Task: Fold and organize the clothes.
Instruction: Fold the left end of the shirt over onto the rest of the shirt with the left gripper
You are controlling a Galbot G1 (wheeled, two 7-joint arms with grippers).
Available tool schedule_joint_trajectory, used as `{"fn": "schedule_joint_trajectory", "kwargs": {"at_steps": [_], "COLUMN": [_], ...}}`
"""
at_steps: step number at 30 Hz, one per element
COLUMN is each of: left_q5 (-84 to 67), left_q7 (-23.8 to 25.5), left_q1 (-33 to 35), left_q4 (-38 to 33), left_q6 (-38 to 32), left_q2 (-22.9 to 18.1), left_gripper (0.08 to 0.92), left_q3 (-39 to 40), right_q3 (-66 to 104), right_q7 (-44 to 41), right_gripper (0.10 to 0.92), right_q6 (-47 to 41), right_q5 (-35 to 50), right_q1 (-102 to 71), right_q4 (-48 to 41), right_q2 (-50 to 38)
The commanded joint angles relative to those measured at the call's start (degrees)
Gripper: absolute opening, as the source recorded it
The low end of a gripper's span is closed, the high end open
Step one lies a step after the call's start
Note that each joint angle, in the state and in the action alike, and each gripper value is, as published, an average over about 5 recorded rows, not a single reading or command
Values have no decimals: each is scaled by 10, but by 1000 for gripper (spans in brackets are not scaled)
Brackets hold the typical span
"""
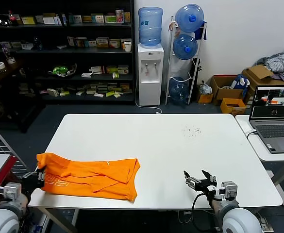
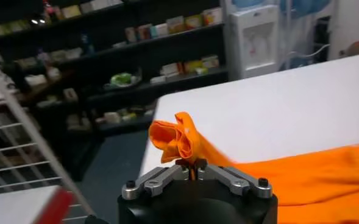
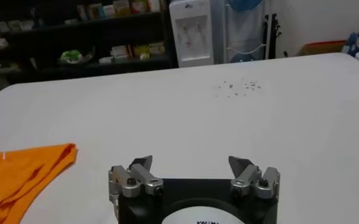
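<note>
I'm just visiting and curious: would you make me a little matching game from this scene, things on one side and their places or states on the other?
Things:
1. left end effector
2. right end effector
3. orange T-shirt
4. laptop

States or places:
A. open, holding nothing
B. on the side table at the robot's right
C. shut on a bunch of orange cloth
D. lying on the white table

Pairs: 1-C, 2-A, 3-D, 4-B

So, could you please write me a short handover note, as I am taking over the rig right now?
Left hand: shut on a bunched corner of the orange T-shirt, at the table's near left edge.
Right hand: open, holding nothing, low at the near right edge, clear of the shirt.
The T-shirt lies in a loose, wrinkled, partly folded strip on the near left of the table.
Done: a rough first fold at most.
Left: flatten it, finish folding, then set it tidily in place.
</note>
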Motion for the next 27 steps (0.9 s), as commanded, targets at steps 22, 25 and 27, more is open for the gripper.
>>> {"fn": "schedule_joint_trajectory", "kwargs": {"at_steps": [22, 25, 27], "left_q5": [-70, -71, -74], "left_q7": [-37, -36, -37], "left_q1": [-270, -258, -247], "left_q4": [-22, -38, -55], "left_q6": [100, 105, 108], "left_q2": [-213, -206, -194], "left_gripper": [145, 205, 256], "left_q3": [356, 344, 329], "right_q3": [36, 35, 34], "right_q7": [2, 1, 0], "right_gripper": [823, 823, 823], "right_q6": [0, 0, 1], "right_q5": [-29, -26, -25], "right_q1": [-73, -71, -70], "right_q4": [19, 17, 16], "right_q2": [40, 37, 35]}}
